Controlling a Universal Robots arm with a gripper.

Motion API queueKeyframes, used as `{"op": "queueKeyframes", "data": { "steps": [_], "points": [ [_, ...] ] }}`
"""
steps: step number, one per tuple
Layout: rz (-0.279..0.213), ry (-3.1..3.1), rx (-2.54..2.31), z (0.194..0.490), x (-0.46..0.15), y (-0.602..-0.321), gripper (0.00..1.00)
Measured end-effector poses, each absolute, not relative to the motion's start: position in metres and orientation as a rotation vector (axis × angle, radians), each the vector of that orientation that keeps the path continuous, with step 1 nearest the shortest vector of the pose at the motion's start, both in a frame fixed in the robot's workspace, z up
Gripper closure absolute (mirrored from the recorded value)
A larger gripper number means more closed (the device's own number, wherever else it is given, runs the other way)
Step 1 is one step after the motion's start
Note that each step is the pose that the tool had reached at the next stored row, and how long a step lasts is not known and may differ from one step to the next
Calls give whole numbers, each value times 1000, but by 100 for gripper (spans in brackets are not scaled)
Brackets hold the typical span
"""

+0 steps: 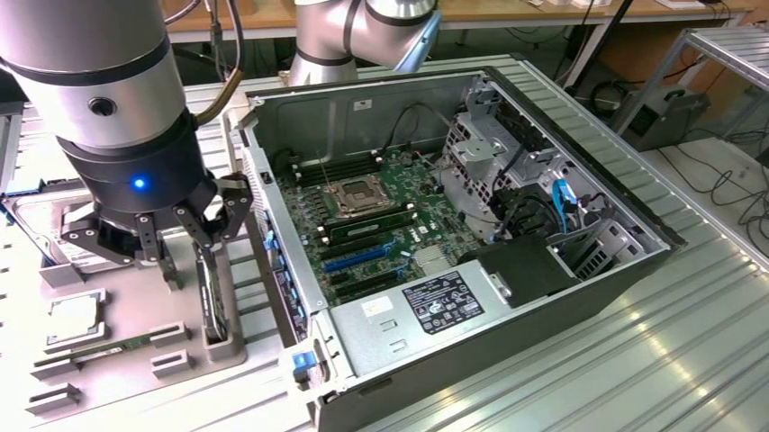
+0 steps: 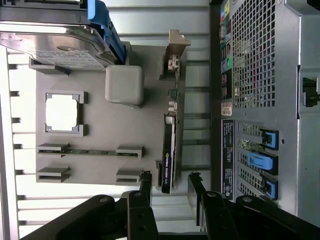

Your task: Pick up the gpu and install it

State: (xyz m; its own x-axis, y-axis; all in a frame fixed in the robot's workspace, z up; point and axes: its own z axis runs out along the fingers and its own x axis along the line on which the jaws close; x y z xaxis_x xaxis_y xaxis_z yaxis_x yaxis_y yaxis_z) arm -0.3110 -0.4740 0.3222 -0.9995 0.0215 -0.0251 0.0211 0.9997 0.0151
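The open computer case (image 1: pixel 481 270) stands on the metal worktop (image 1: pixel 673 360) just beside the grey parts tray (image 1: pixel 121 297), on the exterior view's right of it. On the tray, the hard drive (image 2: pixel 55 45) lies at the end farthest from my claw. The gpu (image 2: pixel 169 155) stands on its edge along the tray side nearest the case, its silver bracket toward the hard-drive end. The processor (image 2: pixel 61 112) sits in its square nest on the tray side away from the case, and the memory stick (image 2: pixel 90 151) lies in its holders nearer my claw.

My claw (image 2: pixel 170 187) hangs spread wide and empty over the tray, one finger on each side of the gpu's near end, with a gap on both sides.

I judge this to be the grasp. To do it well I want the card centred between my fingers (image 2: pixel 146 186), the pads flat to its faces, and the squeeze taken on the board itself, not on the bracket.
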Motion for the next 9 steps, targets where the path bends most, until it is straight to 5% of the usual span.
{"op": "queueKeyframes", "data": {
  "steps": [9],
  "points": [
    [21, 3116, 33, 314, -311, -474, 58]
  ]
}}
